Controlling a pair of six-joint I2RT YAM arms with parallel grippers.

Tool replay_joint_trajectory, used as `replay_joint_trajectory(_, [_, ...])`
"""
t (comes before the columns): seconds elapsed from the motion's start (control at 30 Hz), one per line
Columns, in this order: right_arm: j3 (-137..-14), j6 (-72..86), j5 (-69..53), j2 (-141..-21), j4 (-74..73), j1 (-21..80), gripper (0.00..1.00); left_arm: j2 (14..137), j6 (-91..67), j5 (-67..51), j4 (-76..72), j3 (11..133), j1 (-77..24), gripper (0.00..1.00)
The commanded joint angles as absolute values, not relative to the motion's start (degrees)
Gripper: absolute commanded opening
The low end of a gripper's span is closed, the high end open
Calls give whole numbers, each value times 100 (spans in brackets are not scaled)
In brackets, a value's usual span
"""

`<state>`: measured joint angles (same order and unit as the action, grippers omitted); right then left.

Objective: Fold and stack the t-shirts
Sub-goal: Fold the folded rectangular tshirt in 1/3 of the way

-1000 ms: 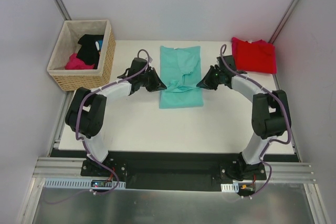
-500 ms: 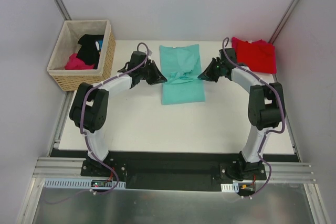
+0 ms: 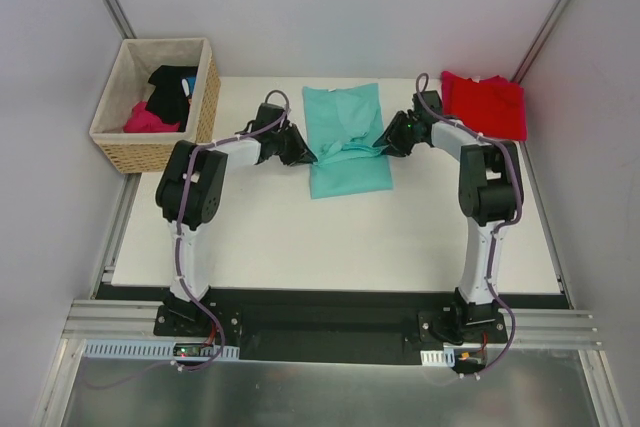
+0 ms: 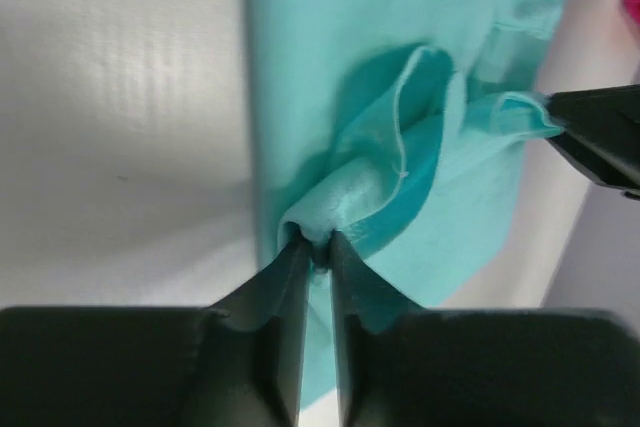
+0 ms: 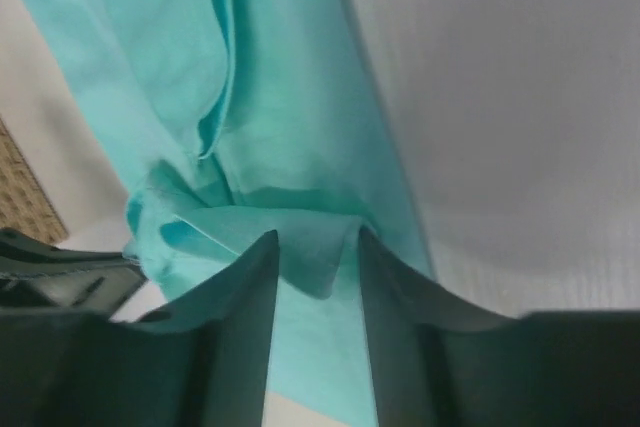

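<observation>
The teal t-shirt lies folded at the table's middle back, with a bunched ridge across it. My left gripper sits at its left edge, the jaws a narrow slit apart, and a pinch of teal cloth is still caught between the tips. At the shirt's right edge, my right gripper stands open, and a loose teal fold lies between its fingers. The red t-shirt rests folded at the back right corner.
A wicker basket at the back left holds a black garment and a pink one. The white table stretches toward me. Grey walls close in on both sides.
Both grippers lowered the teal shirt's held fold and shifted it slightly toward the back. The right jaws have opened and let the cloth go; the left jaws have loosened a little.
</observation>
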<state>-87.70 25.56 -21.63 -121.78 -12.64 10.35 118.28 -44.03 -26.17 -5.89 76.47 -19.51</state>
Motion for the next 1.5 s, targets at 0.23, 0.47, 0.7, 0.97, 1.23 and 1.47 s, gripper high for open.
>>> replay_joint_trajectory(0.23, [-8895, 1952, -1371, -10909, -1318, 1028, 100, 10892, -4017, -1916, -747, 7805, -1687, 99])
replay_joint_trajectory(0.47, [-8456, 1802, -1415, -9775, -1757, 1432, 100, 9477, -4342, -2285, -703, 7243, -2002, 99])
replay_joint_trajectory(0.7, [-7200, 1916, -1380, -9229, -1398, 1854, 100, 8781, -4912, -2180, -1420, 5864, -2776, 99])
replay_joint_trajectory(0.97, [-6381, 2048, -1547, -9352, -853, 1934, 100, 9096, -5019, -2022, -2363, 4984, -3041, 99])
replay_joint_trajectory(1.23, [-6714, 1907, -1547, -9290, -984, 1934, 100, 9685, -4878, -2048, -2918, 5185, -2997, 99])
replay_joint_trajectory(1.47, [-7092, 1960, -1608, -9509, -1081, 1934, 100, 10142, -4869, -2083, -3366, 5221, -2865, 99])
